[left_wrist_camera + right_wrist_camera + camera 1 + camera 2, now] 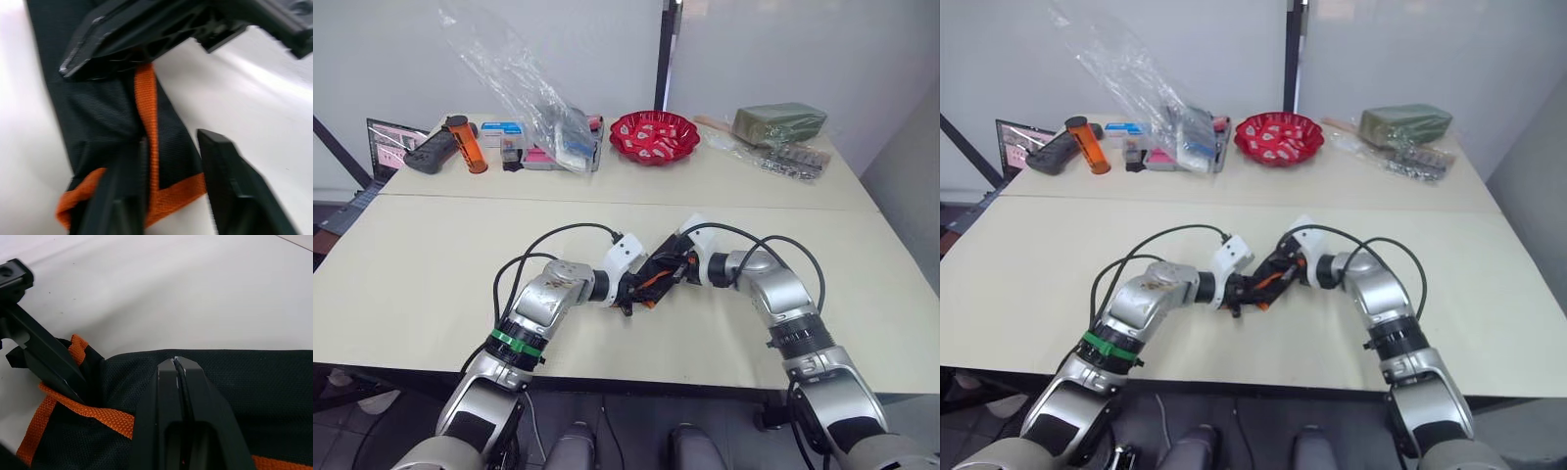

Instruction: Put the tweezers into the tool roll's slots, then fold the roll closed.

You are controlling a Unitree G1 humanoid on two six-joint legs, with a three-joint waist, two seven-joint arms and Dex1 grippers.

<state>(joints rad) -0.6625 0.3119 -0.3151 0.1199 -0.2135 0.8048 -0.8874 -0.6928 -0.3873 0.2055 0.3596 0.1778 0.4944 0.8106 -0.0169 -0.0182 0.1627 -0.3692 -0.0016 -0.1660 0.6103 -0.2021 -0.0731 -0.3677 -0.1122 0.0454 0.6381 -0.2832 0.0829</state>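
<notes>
The tool roll (651, 277), black fabric with orange edging, lies bunched in the middle of the table between my two grippers. My right gripper (174, 360) is shut, pinching a fold of the roll (254, 382) near its orange strip. My left gripper (173, 139) is open at the roll's corner (98, 112). One finger (117, 196) rests on the fabric and the other (239, 186) stands over bare table, with the orange edge between them. The right gripper (137, 44) sits just beyond it. The tweezers and the slots are hidden.
Along the back of the table (431, 264) stand a red bowl (654, 136), a clear plastic bag (524, 83) over small boxes, an orange cylinder (467, 144), a green package (779, 124) and a laptop (391, 145) at the far left.
</notes>
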